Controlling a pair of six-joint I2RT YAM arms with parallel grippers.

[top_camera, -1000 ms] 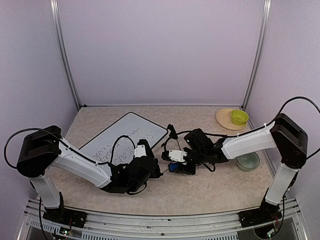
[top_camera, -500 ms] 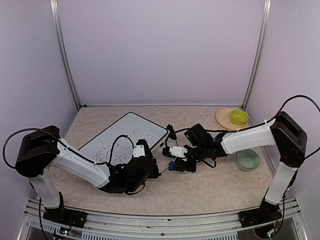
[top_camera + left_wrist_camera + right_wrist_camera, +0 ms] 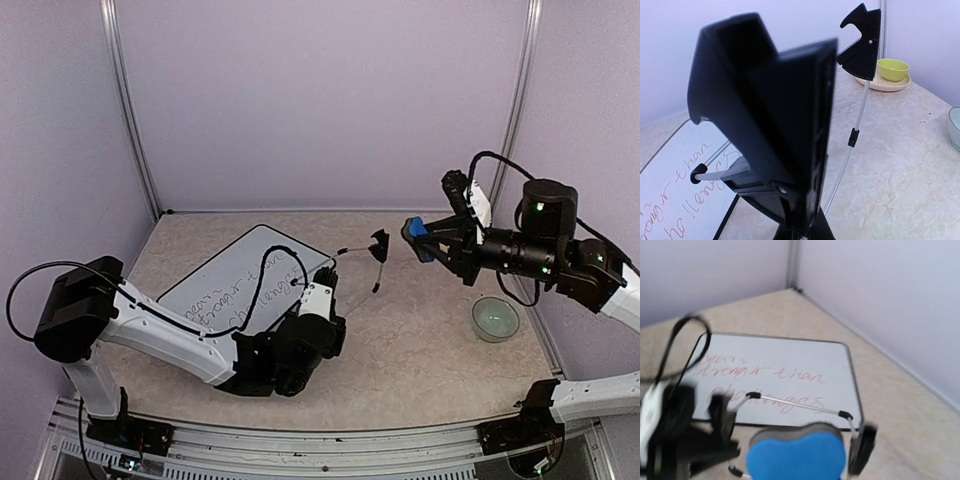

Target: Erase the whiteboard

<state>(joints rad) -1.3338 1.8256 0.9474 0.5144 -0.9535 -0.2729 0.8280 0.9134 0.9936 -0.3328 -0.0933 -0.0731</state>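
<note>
- Top external view: the whiteboard (image 3: 240, 275) lies flat on the desk (image 3: 420, 370), left of centre and turned at an angle. Handwriting runs across it, none wiped yet.
- Up in the air, right of centre, the right hand (image 3: 428, 240) is clamped on the blue eraser (image 3: 797, 457).
- Low at the board's near right corner, the left hand (image 3: 322, 285) has its fingers together. It appears to pinch the wire stand (image 3: 378, 245), which rises tilted toward the right, beside the board.
- Step in hand, as I judge it: carry the eraser down onto the writing.
- To do it well: land the eraser flat on the glossy surface, start at one end of a line, and sweep along the words in overlapping passes. Keep pressure light and steady, since the board looks loose on the desk and could slide.
- Edges: the right wrist view shows the last letters close to the board's right edge, near the stand's wire. End strokes short of the black frame so the eraser does not catch.
- Room: the stand and the left arm sit between eraser and board, and a cable arcs over the near corner. Coming in high from the far side looks freest.
- Open desk lies between the stand and the glass dish (image 3: 495, 320).
</note>
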